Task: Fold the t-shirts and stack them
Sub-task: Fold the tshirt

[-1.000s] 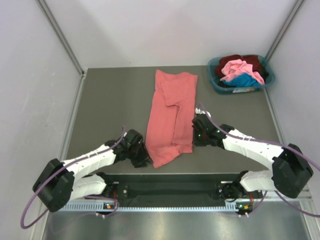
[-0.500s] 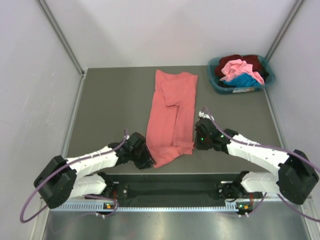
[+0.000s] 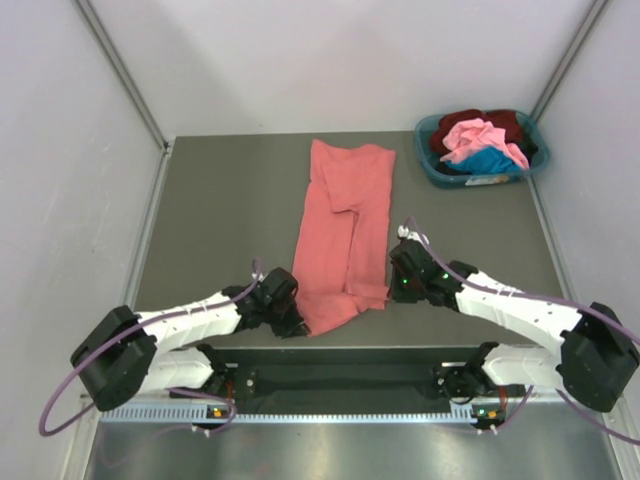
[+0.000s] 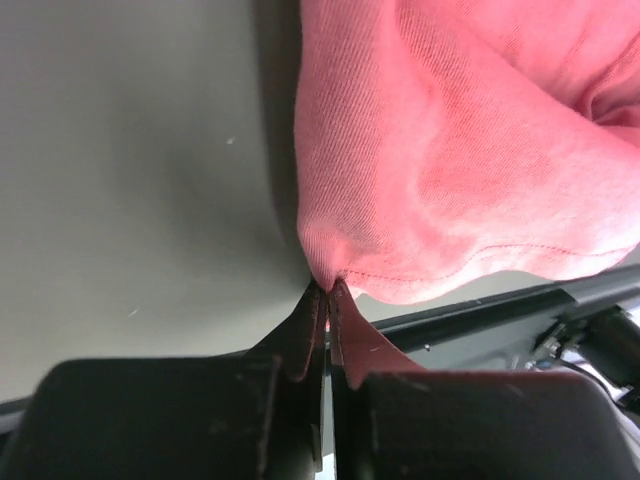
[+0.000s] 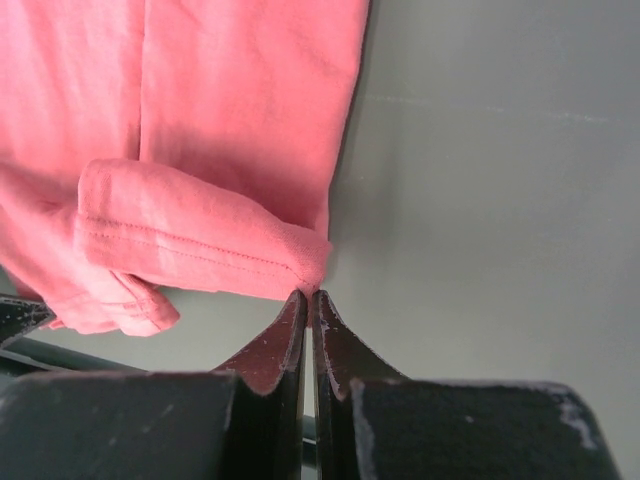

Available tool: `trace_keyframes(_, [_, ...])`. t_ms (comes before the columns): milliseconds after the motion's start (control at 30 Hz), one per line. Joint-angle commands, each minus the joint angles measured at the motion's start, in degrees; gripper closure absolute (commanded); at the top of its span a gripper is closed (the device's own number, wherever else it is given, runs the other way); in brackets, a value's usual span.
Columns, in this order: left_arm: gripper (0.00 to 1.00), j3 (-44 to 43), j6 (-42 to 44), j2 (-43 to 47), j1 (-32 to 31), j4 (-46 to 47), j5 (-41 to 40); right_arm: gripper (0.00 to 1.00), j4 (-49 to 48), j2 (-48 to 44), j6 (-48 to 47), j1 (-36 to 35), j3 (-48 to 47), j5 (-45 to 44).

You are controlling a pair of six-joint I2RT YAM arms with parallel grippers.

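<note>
A salmon-red t-shirt point(image 3: 345, 225) lies folded into a long strip down the middle of the grey table point(image 3: 220, 210). My left gripper point(image 3: 296, 322) is shut on its near left hem corner point(image 4: 330, 272). My right gripper point(image 3: 392, 290) is shut on its near right hem corner point(image 5: 312, 272). In the right wrist view the hem point(image 5: 190, 245) curls up in a roll. The pink point(image 3: 478, 136), dark maroon point(image 3: 506, 122) and bright blue point(image 3: 488, 161) t-shirts lie in the basket.
A teal plastic basket point(image 3: 432, 165) stands at the back right corner. White walls close the table on three sides. A black rail point(image 3: 350, 372) runs along the near edge, close below the shirt's hem.
The right gripper has moved a little toward the near edge with its hem corner. The left one has slid right and shut on its hem corner.
</note>
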State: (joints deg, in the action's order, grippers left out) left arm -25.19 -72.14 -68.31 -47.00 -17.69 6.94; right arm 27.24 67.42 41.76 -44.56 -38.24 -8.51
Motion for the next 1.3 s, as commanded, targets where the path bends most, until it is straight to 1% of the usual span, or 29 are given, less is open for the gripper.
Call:
trace_keyframes(0, [1.00,-4.3,2.4,0.2,-0.2,-6.0,-4.5,1.00,1.4,-2.3,-0.1,-1.4,-1.0,-1.0])
trace_keyframes(67, [1.00,-7.7,4.0,0.8,-0.2,-10.2,-6.2,1.00,2.6,-3.6,-0.7,-1.8,-1.3,-1.2])
trace_keyframes(167, [1.00,-10.5,5.1,1.5,-0.2,-13.1,-6.1,1.00,5.3,-5.0,-1.5,-2.6,-1.4,-1.2])
trace_keyframes(333, [1.00,-12.6,6.0,3.4,-0.2,-16.3,-6.5,1.00,6.7,-6.2,-2.0,-5.8,-1.1,1.1])
trace_keyframes(367, [1.00,-13.1,6.4,3.5,-0.2,-16.9,-8.3,1.00,6.8,-6.1,-1.6,-7.0,-1.5,1.0])
trace_keyframes(567, [1.00,-16.6,8.4,4.6,0.8,-20.1,-10.1,1.00,8.4,-5.0,0.7,-9.9,-4.6,-1.4])
trace_keyframes(667, [1.00,-18.1,11.1,4.5,3.6,-21.2,-10.2,1.00,9.6,-4.2,1.0,-9.9,-6.7,-3.7])
trace_keyframes(700, [1.00,-18.5,12.0,4.2,4.9,-21.2,-9.7,1.00,9.9,-4.0,1.0,-9.9,-7.4,-4.6])
trace_keyframes(767, [1.00,-18.9,14.7,4.1,9.8,-19.7,-6.4,1.00,10.6,-2.8,0.3,-9.8,-9.6,-6.8])
trace_keyframes(800, [1.00,-18.8,15.4,3.7,13.9,-18.8,-1.7,1.00,10.6,-2.2,-0.1,-9.7,-10.3,-7.5])
trace_keyframes(900, [1.00,-19.5,17.6,2.6,19.1,-14.8,1.9,1.00,10.6,1.0,-2.6,-8.1,-13.3,-8.0])
trace_keyframes(1000, [1.00,-22.1,20.4,-0.8,21.2,-10.9,5.4,1.00,10.6,4.4,-5.2,-6.5,-16.8,-8.2])
trace_keyframes(1033, [1.00,-23.1,21.7,-2.1,21.4,-9.1,7.7,1.00,10.6,5.7,-6.3,-5.9,-18.3,-8.6])
trace_keyframes(1133, [1.00,-28.1,24.4,-7.6,21.7,-8.3,10.4,1.00,10.6,7.5,-8.5,-3.5,-21.4,-8.5])
trace_keyframes(1200, [1.00,-32.2,25.5,-11.6,22.0,-9.4,10.4,1.00,10.6,9.1,-9.6,-2.3,-22.6,-8.5])
trace_keyframes(1267, [1.00,-34.2,26.4,-14.5,22.9,-9.3,9.4,1.00,10.5,10.7,-11.3,-0.1,-24.4,-8.0])
